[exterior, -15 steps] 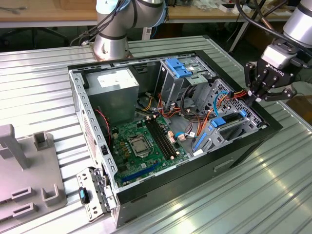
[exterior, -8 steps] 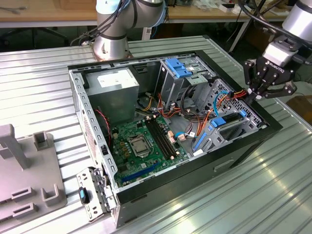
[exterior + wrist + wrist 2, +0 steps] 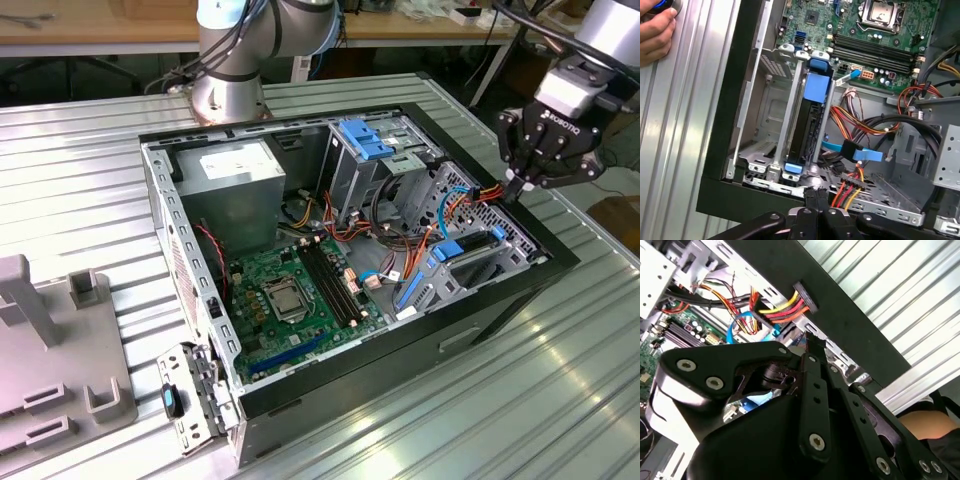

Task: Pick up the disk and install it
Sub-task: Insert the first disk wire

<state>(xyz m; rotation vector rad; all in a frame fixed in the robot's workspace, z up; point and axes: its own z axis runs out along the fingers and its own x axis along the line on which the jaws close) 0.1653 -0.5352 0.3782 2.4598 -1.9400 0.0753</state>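
The disk [image 3: 807, 130] is a dark flat drive in bright blue carrier rails, and it sits inside the metal drive cage [image 3: 765, 115] at the corner of the open computer case. In the exterior view the disk [image 3: 468, 250] lies in that cage on the exterior view's right. My gripper [image 3: 514, 189] hangs over the case's edge just beyond the cage, fingers pressed together with nothing visible between them. In the first wrist view my gripper [image 3: 815, 192] is close to a black power connector [image 3: 851, 180] with red, yellow and black wires. In the second wrist view my gripper [image 3: 813, 343] is just below that power connector [image 3: 806, 296].
The case holds a green motherboard [image 3: 290, 290], a grey power supply [image 3: 235, 170] and a light-blue latch plate [image 3: 365, 138]. Loose cables cross beside the cage. A hand [image 3: 655, 30] rests on the ribbed metal table [image 3: 90, 170]. A grey fixture [image 3: 50, 350] stands at the exterior view's left.
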